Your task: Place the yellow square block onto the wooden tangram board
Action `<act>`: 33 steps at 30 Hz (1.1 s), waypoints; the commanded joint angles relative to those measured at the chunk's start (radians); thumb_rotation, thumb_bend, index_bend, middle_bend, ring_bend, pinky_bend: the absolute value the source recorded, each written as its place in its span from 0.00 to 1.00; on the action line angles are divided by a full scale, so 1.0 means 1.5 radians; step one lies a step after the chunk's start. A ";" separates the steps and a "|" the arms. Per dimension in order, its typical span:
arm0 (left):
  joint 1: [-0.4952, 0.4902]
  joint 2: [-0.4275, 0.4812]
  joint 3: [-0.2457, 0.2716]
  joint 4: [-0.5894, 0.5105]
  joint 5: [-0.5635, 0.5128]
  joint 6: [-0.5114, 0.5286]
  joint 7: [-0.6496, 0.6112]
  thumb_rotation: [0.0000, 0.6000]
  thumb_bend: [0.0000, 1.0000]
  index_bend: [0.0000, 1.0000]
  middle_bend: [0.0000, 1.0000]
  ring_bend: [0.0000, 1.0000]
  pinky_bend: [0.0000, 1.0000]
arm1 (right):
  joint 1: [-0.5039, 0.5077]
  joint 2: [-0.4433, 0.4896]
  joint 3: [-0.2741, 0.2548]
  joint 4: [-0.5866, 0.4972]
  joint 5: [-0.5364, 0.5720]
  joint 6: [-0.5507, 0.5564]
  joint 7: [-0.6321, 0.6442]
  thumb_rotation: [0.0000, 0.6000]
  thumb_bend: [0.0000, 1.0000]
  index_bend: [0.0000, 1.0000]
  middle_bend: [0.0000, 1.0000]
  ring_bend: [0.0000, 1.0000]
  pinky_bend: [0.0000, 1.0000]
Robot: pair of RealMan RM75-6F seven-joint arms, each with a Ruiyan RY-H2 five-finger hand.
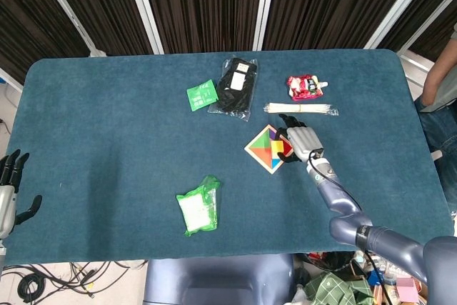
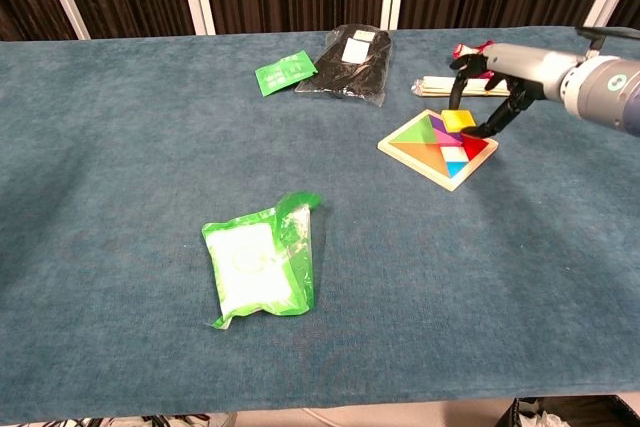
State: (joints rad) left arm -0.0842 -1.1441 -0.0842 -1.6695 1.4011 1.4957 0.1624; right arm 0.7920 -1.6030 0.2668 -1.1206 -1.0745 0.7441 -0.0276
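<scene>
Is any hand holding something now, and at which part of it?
The right hand holds the yellow block by its sides, over the board. The left hand holds nothing.

Lab test rig: blue felt table point(image 1: 107, 141), black curtains point(image 1: 200, 5) behind

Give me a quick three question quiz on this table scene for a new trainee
1. True or false: the yellow square block is over the wooden tangram board.
2. Which hand is at the board? A) right hand B) left hand
3. Fill in: the green-edged packet lies nearest the table's ____ edge in the chest view.

Key: 1 true; 2 A; 3 front. The left hand hangs off the table's left side, holding nothing.
</scene>
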 commanded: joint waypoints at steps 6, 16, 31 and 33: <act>0.000 -0.001 0.001 0.000 0.000 0.000 0.002 1.00 0.34 0.00 0.00 0.00 0.00 | -0.001 -0.022 -0.013 0.027 0.000 -0.003 0.003 1.00 0.35 0.49 0.00 0.00 0.13; 0.000 -0.001 0.001 0.001 0.001 0.002 0.004 1.00 0.33 0.00 0.00 0.00 0.00 | -0.002 -0.035 -0.021 0.048 -0.009 0.000 -0.001 1.00 0.35 0.49 0.00 0.00 0.13; 0.000 -0.002 0.001 0.003 0.002 0.002 0.006 1.00 0.33 0.00 0.00 0.00 0.00 | -0.001 -0.045 -0.019 0.059 -0.002 -0.005 -0.002 1.00 0.35 0.49 0.00 0.00 0.13; 0.000 -0.002 0.001 0.003 0.001 0.002 0.006 1.00 0.33 0.00 0.00 0.00 0.00 | 0.000 -0.046 -0.019 0.059 -0.004 -0.005 -0.001 1.00 0.35 0.49 0.00 0.00 0.13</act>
State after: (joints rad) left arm -0.0845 -1.1472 -0.0833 -1.6654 1.4032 1.4986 0.1708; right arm 0.7915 -1.6717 0.2385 -1.0323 -1.0795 0.7370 -0.0288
